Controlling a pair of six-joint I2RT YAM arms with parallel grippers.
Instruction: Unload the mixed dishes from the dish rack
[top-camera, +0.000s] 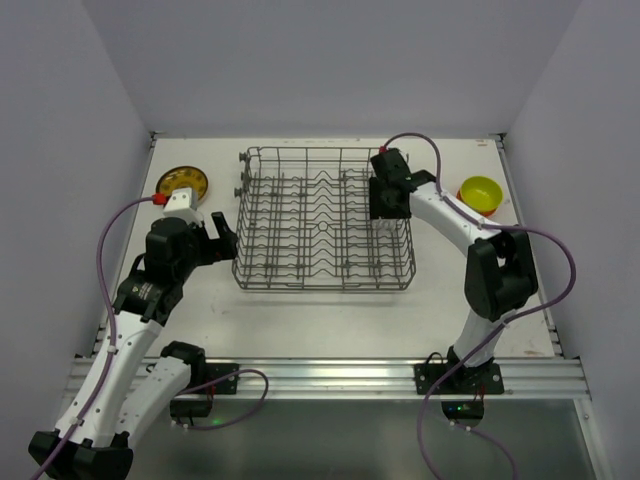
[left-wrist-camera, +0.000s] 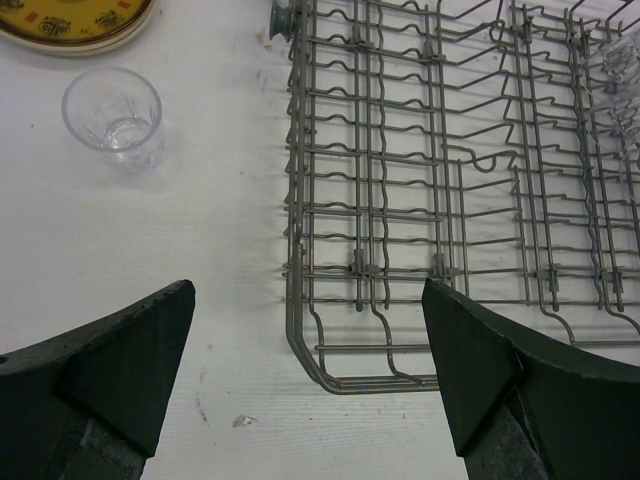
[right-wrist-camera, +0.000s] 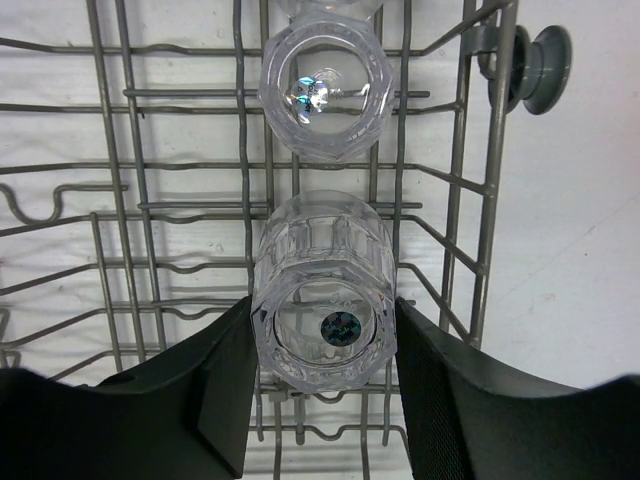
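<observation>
So the rack (top-camera: 322, 220) is nearly emptied out. A plate (top-camera: 182, 183) sits on the table far left of it, with a glass (left-wrist-camera: 112, 110) just near of that, and a yellow-green bowl (top-camera: 480, 191) stacked on an orange one is over on the right. What's left, far as I can see: glasses at the rack's right end. The right gripper (right-wrist-camera: 322, 385) is down in there with both fingers pressed against the nearest glass (right-wrist-camera: 322, 305), another glass (right-wrist-camera: 322, 88) right behind it. The left gripper (left-wrist-camera: 305, 360) hangs wide open and empty by the rack's left side.
</observation>
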